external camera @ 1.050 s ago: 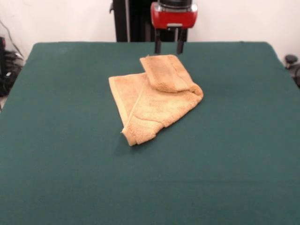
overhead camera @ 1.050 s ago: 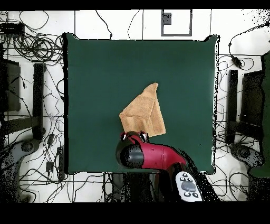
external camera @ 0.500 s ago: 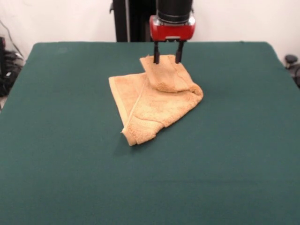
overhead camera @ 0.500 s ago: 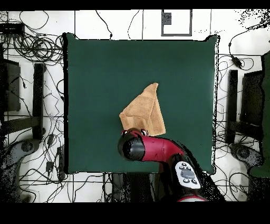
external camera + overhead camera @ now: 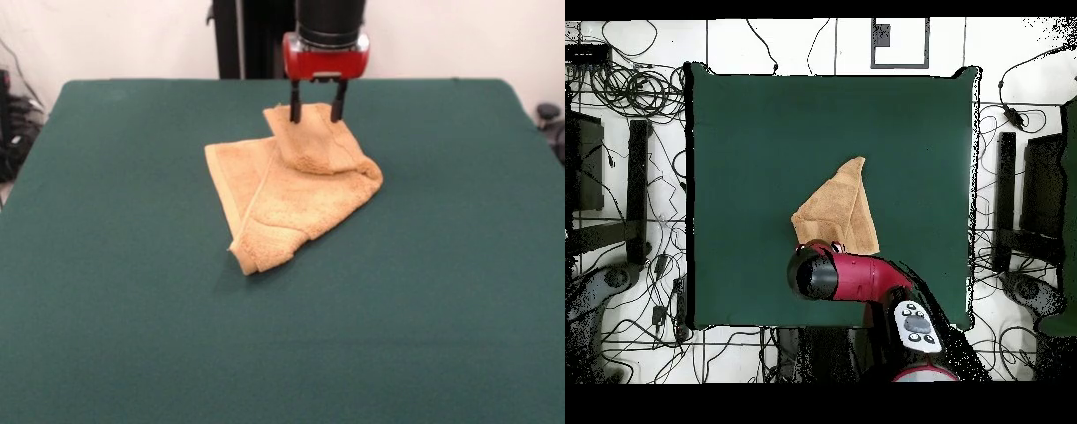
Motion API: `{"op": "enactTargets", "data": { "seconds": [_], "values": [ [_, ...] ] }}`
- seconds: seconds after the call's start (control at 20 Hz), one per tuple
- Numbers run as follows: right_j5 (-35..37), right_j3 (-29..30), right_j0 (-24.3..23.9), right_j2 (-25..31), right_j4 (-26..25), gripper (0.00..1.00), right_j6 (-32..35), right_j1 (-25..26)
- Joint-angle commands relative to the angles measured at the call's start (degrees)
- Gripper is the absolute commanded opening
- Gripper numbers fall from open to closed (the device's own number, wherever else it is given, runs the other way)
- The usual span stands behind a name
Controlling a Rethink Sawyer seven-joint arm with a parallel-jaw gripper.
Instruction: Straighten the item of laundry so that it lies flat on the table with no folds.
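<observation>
**Q:** What does the scene show, reading from the left?

**A:** A tan-orange hand towel (image 5: 287, 185) lies crumpled near the middle of the green table (image 5: 106, 291), its left portion flat, a folded flap doubled over the top right. Above that flap's far edge hangs the robot's gripper (image 5: 317, 113), its two dark fingers (image 5: 297, 104) parted, both tips within the flap's width, holding nothing.

**Q:** Which step is this?

**A:** By appearances, the approach to a grasp; no cloth is pinched yet.

**Q:** And the next move?

**A:** Likely closing on the flap's edge, then lifting and drawing it away from the rest of the towel to undo the fold. Catching only the upper layer seems to matter most.
</observation>
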Motion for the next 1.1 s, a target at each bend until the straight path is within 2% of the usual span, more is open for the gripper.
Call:
{"op": "enactTargets", "data": {
  "seconds": [0.05,0.5,1.1],
  "values": [
    [7.4,-5.6,2.3,0.2,3.0,1.00,9.2,2.5],
    [7.9,-8.3,2.0,0.9,3.1,1.00,9.2,6.7],
    [-4.1,-8.6,2.3,0.5,2.3,1.00,12.2,14.7]
  ]
}}
